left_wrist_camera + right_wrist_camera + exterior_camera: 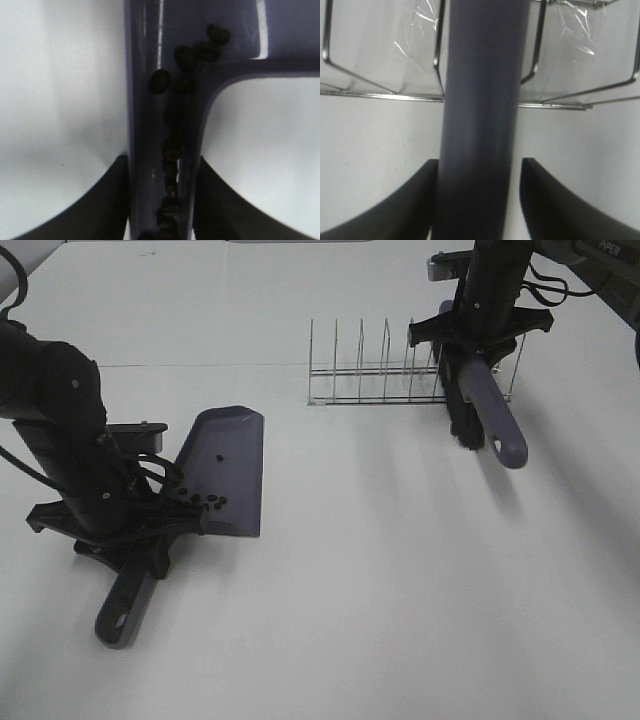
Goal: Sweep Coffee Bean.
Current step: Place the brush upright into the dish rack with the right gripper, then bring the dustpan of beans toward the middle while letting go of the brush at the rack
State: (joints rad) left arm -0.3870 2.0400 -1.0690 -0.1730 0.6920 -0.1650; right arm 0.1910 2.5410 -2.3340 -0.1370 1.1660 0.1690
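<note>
Seen from the high exterior camera, the left tool [125, 540] grips the handle of the grey-purple dustpan [228, 470], which lies on the white bench [400, 590], while a cluster of coffee beans [205, 502] sits at the pan's near end by the handle, with one bean apart farther up the pan; across the bench the right tool [478, 345] holds the brush [485, 415] by its handle in the right end of the wire rack [370, 375], black bristles pointing down. No loose beans are visible on the bench, so the sweeping itself looks finished. In the left wrist view, the left tool's fingers [107, 200] are pressed against the dustpan's handle on both sides, and beans have run down the handle's channel between them; any tilt toward the handle end could send them spilling over the back and onto the bench. In the right wrist view, the right tool's fingers [415, 200] flank the brush handle [477, 115], the far one showing a slim gap, so the hold looks loose at best, with the rack's wires on either side. If the brush is let go here it should stay in the rack, held between its wires.
</note>
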